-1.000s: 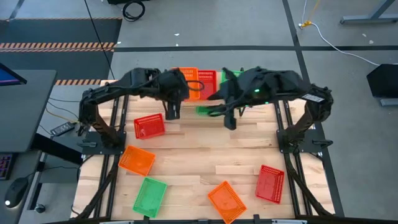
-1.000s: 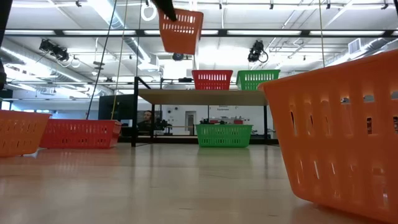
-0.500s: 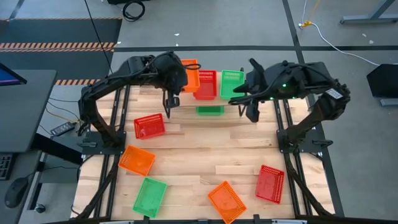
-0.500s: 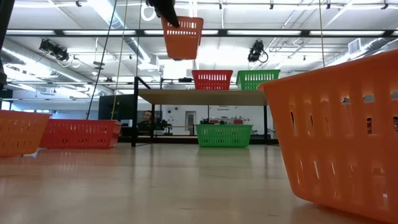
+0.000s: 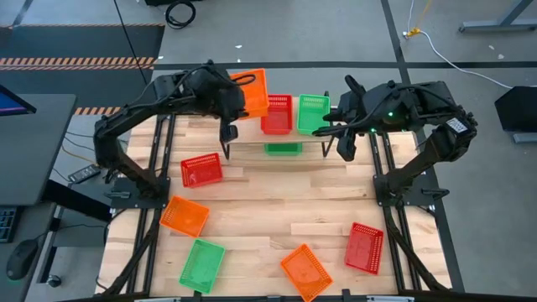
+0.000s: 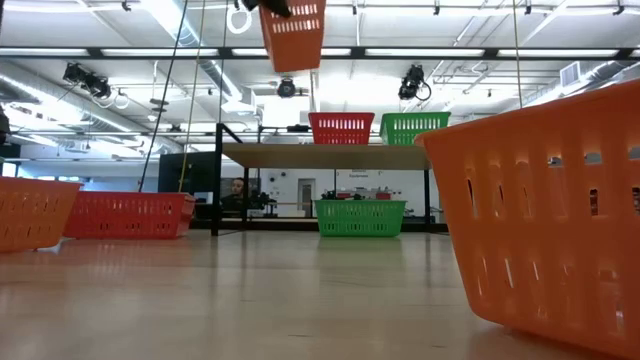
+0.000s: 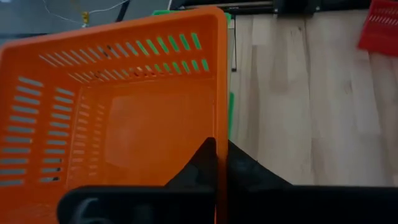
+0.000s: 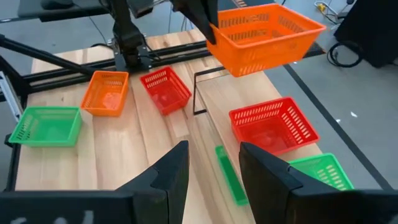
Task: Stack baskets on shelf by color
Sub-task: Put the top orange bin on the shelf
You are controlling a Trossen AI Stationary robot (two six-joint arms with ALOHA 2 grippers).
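- The wood-plank tabletop (image 5: 277, 210) has its widest bare stretch across the middle, between the shelf at the far edge and the loose baskets along the near edge.
- The left arm (image 5: 143, 117) reaches over the far left corner; the right arm (image 5: 428, 126) arches over the far right side.
- The shelf (image 5: 277, 138) stands at the far edge; its left third is bare, with a red basket (image 5: 277, 113) in the middle and a green basket (image 5: 313, 111) on the right, just beside each other.
- Under the shelf sits a second green basket (image 6: 360, 216).
- The left gripper (image 7: 214, 163) is clenched on the rim of an orange basket (image 5: 253, 91), held tilted in the air above the shelf's left end, beside the red one and clear of the board.
- Since half a second ago this basket has risen in the low view and moved out toward the far edge.
- The right gripper (image 8: 211, 163) hangs released and holds nothing, past the shelf's right end; it has drawn back slightly to the right.
- Loose on the table: a red basket at left (image 5: 201, 170), an orange one at left (image 5: 185, 215), a green one near the front edge (image 5: 202, 264), an orange one at the front (image 5: 304, 270), a red one at right (image 5: 365, 247); none has moved.
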